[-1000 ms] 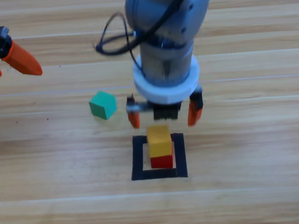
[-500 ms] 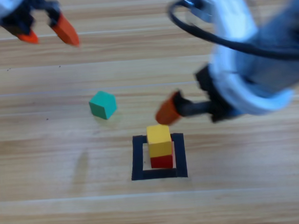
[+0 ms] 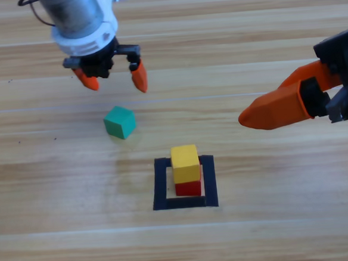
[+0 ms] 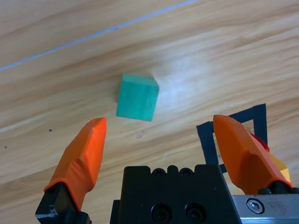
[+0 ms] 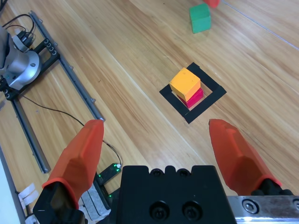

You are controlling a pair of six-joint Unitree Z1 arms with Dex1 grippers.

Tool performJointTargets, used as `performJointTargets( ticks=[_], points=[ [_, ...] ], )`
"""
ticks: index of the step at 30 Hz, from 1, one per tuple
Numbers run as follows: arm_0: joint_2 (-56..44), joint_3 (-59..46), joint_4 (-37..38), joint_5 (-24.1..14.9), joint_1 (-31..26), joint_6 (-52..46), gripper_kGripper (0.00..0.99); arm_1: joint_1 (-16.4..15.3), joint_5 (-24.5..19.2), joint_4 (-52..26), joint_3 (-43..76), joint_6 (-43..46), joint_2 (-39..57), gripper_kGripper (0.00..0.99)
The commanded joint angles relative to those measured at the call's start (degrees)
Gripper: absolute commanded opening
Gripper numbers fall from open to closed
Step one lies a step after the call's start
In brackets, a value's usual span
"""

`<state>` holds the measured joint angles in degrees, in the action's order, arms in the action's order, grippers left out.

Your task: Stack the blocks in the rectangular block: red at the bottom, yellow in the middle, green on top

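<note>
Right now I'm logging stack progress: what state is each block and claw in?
red cube: inside the tape square, under yellow.
yellow cube: stacked on red.
green cube: loose on the table, unstacked.
left claw: open, empty, near green.
right claw: open, empty, off to the side.

text: none legible | labels: none | numbers: none

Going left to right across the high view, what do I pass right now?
Left gripper, jaws open, near the top → green cube alone on the table → black tape square holding the yellow cube stacked on the red cube → right gripper at the right edge, jaws open.
</note>
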<state>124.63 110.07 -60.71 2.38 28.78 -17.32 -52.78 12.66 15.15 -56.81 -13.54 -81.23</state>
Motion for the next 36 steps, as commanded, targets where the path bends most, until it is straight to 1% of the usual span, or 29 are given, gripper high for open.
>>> performJointTargets(
  ticks=[1,9,12,17,22,23,25,28,36],
  points=[
    [6.1,1.6,-2.7,-1.8,4.4,-1.8,0.977,1.9,0.6,-1.8,2.4,1.8,0.6,0.990],
    [7.2,-0.6,-2.7,-3.3,4.5,-1.9,0.977,1.9,0.6,-1.8,2.8,3.3,0.5,0.990],
    [7.6,-0.3,-2.6,-4.7,4.4,-2.4,0.976,1.9,0.6,-1.8,2.8,3.3,0.2,0.990],
    [7.9,-0.6,-2.5,-5.5,3.8,-0.3,0.971,1.9,0.6,-1.8,2.7,3.3,-0.1,0.990],
    [8.6,-1.0,-2.1,-6.0,3.8,1.2,0.962,1.9,0.5,-1.4,2.3,0.4,-0.3,0.990],
    [8.8,-1.0,-2.1,-6.0,3.8,1.3,0.962,1.9,-0.1,-1.1,2.0,-0.9,-0.2,0.990],
    [9.0,-1.0,-1.9,-6.1,3.8,1.6,0.962,1.9,-3.4,1.3,0.7,-2.7,0.3,0.990],
    [9.1,-1.0,-1.4,-6.2,3.7,1.9,0.960,1.9,-3.8,2.6,-0.3,-2.7,0.2,0.990],
    [9.8,-2.6,0.9,-6.4,3.7,2.2,0.960,1.9,-5.0,2.8,-0.2,-2.8,-0.5,0.990]
  ],
)
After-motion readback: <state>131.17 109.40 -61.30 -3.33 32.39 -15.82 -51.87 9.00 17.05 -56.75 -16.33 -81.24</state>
